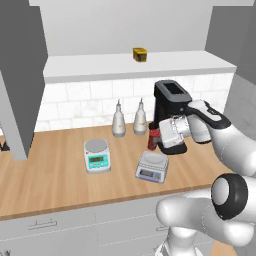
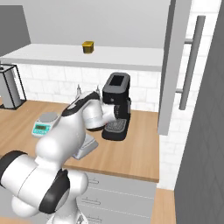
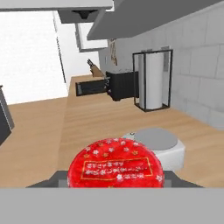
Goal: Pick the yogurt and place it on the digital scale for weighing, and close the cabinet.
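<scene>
Here the white arm's two-finger gripper (image 1: 156, 141) has its jaws closed on the one small red cylindrical yogurt cup (image 1: 152, 136), held upright above the wooden bench (image 1: 50, 175), just in front of the single black coffee machine (image 1: 171, 107) and just above the far edge of the low light-grey digital scale with the squarish silver platter (image 1: 152, 166). In the hand view the cup's red patterned lid (image 3: 116, 166) faces the camera between the finger tips. Two scales sit on the bench: the squarish one, and to its left a round-platter scale with a teal front panel (image 1: 97, 155), well apart from the cup. Two pale glass bottles with slim necks (image 1: 118, 120) stand side by side against the white tiled wall behind the scales. One squat yellow container (image 1: 139, 54) rests on the cabinet's open shelf above. The large grey wall cabinet has two doors standing open: one (image 1: 20, 75) at the left of the left base view, the other (image 2: 173, 65) in the right base view, with its long vertical silver bar handle (image 2: 191, 61) showing. A wire-framed paper towel holder (image 2: 8, 85) stands farther left along the bench.
</scene>
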